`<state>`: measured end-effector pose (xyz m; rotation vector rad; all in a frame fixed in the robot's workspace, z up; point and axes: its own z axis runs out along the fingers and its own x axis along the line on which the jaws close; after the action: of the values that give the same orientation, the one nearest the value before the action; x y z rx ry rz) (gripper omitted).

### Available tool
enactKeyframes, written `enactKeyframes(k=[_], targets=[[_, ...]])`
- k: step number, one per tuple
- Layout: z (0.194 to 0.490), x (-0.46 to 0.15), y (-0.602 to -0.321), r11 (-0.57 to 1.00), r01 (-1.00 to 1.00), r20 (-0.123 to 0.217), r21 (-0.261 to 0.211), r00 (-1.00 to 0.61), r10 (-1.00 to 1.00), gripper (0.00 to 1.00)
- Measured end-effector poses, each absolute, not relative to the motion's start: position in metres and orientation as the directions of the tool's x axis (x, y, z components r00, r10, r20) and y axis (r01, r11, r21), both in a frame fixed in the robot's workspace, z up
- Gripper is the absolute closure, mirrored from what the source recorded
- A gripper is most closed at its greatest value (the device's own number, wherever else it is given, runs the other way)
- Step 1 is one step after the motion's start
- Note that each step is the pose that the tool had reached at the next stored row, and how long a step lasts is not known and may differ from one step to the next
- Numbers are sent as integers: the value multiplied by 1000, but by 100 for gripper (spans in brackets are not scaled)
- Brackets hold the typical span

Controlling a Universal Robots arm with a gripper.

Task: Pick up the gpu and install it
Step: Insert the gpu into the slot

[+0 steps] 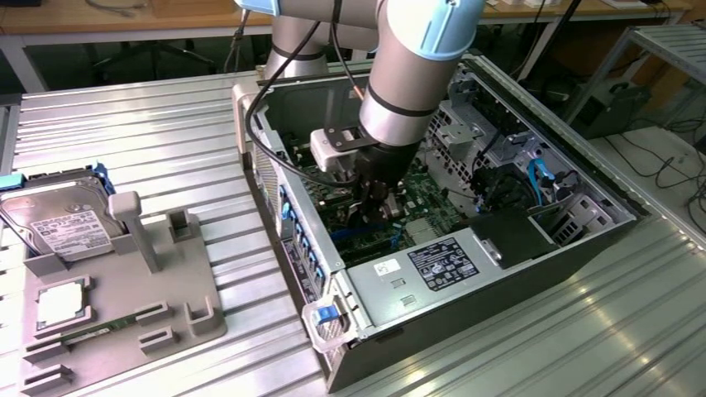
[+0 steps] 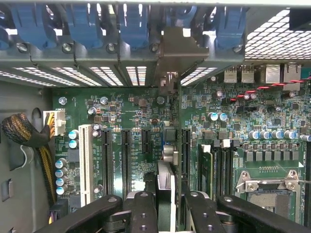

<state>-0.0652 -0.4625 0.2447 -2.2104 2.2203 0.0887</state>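
Gripping the gpu [image 2: 165, 187] edge-on, the pincer [image 2: 165, 213] holds it down among the motherboard [image 2: 131, 111] slots below; seating looks unfinished.

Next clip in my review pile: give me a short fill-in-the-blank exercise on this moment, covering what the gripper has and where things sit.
1. The gripper is shut on the edge of the ____, seen edge-on over the motherboard.
2. The arm reaches down into the open computer ____.
3. On the grey tray at the exterior view's left stands a silver ____ with a white label.
4. The clips along the case's slot row are coloured ____.

Missing words: gpu; case; hard drive; blue
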Motion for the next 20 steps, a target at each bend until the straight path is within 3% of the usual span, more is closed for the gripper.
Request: enactKeyframes(k=[20], targets=[[238,-65,-462,4,-999,-44,35,-5,-999,73]])
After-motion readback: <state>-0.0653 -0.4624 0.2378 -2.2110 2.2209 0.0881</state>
